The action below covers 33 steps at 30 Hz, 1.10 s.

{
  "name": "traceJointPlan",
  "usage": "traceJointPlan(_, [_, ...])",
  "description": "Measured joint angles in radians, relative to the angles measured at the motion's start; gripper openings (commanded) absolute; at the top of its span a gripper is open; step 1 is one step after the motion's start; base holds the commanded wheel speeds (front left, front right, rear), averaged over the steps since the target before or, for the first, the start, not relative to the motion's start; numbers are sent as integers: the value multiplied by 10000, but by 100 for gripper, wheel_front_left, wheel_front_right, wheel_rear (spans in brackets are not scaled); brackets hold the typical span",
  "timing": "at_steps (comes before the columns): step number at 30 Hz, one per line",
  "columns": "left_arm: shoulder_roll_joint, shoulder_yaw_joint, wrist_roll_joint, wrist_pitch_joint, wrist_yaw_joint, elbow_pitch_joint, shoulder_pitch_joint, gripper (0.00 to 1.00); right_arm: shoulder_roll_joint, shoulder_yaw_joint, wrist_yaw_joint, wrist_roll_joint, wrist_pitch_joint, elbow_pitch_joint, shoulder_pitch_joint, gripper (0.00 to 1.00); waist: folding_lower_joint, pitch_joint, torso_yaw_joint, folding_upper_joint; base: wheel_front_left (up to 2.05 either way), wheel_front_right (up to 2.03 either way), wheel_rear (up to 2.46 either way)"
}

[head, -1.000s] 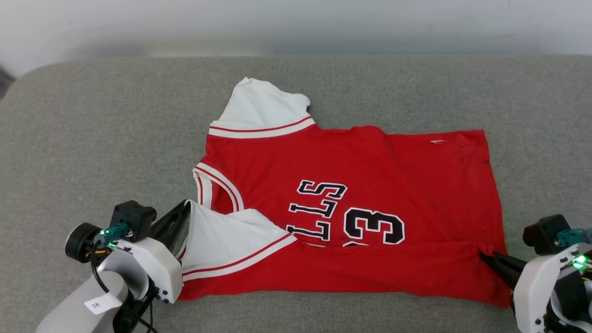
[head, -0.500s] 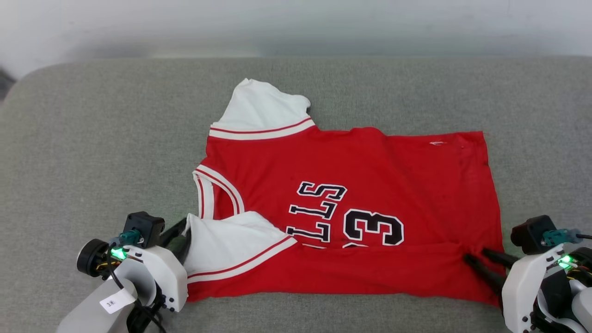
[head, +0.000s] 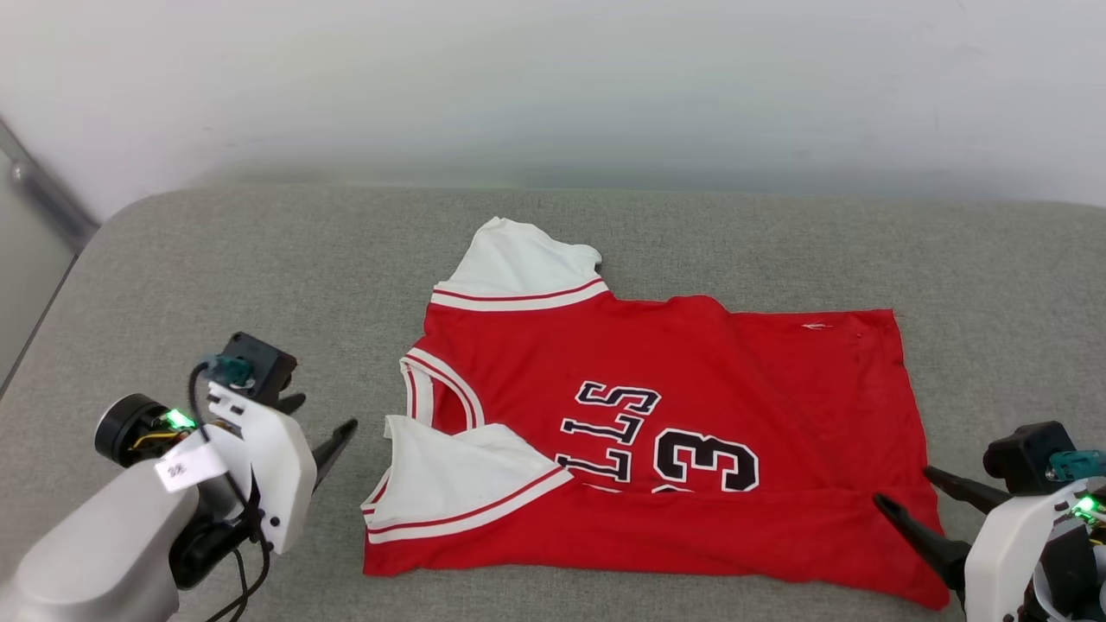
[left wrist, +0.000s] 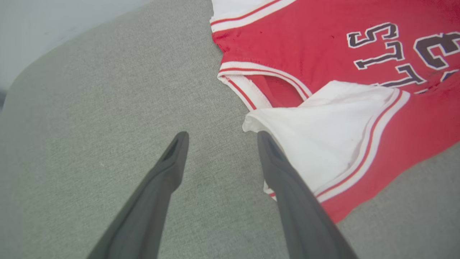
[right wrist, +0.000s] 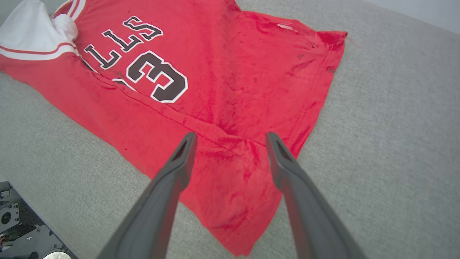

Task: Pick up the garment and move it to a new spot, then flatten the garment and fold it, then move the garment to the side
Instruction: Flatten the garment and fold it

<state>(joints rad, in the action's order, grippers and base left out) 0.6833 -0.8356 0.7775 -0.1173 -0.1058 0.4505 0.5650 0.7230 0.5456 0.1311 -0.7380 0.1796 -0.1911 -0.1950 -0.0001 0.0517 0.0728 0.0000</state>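
Seeing the garment flat on the grey cushion, near edge folded over its number, I have left gripper beside the sleeve and right gripper over the hem, both spread and empty, probably staged for another fold

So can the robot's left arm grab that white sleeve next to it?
Probably yes. The left gripper is open, right beside the folded-over white sleeve, and nothing lies on the grey cushion to block it.
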Motion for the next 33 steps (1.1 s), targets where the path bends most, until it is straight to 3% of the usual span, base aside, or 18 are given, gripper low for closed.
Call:
traceJointPlan(6, [560,-523,1423,-3593,-148,-1457,369,100,-54,-165,-2,123,255,293,63,100,0,-100,10,0,0,0,0])
traceJointPlan(11, [736,-986,2205,-5440,-176,-1927,395,100,-142,-192,-2,244,474,481,58,100,0,-14,-114,0,0,0,0])
traceJointPlan(17, [460,-1319,2543,-6209,-174,-1212,396,100,-213,-176,-2,290,690,644,-123,100,0,286,-334,0,0,0,0])
traceJointPlan(21, [-12,-1336,2754,-6167,-174,-351,379,100,-278,-136,-2,345,830,658,-363,100,1,547,-530,0,0,0,0])
traceJointPlan(26, [-201,-1492,2721,-6086,-236,470,418,100,-353,-13,0,364,938,594,-570,100,0,797,-779,0,0,0,0])
traceJointPlan(27, [-207,-1559,2729,-6098,-255,558,452,94,-355,0,-2,362,941,581,-584,100,0,821,-820,0,0,0,0])
traceJointPlan(28, [-205,-1632,2729,-6100,-257,591,483,20,-343,12,-2,357,957,562,-601,100,0,830,-851,0,0,0,0])
traceJointPlan(29, [-207,-1693,2721,-6038,-259,596,506,0,-311,25,-2,332,1037,550,-617,100,0,815,-865,0,0,0,0])
traceJointPlan(33, [-27,-2197,2527,-5710,-247,270,505,0,67,96,-2,349,1482,627,-854,100,1,643,-855,0,0,0,0])
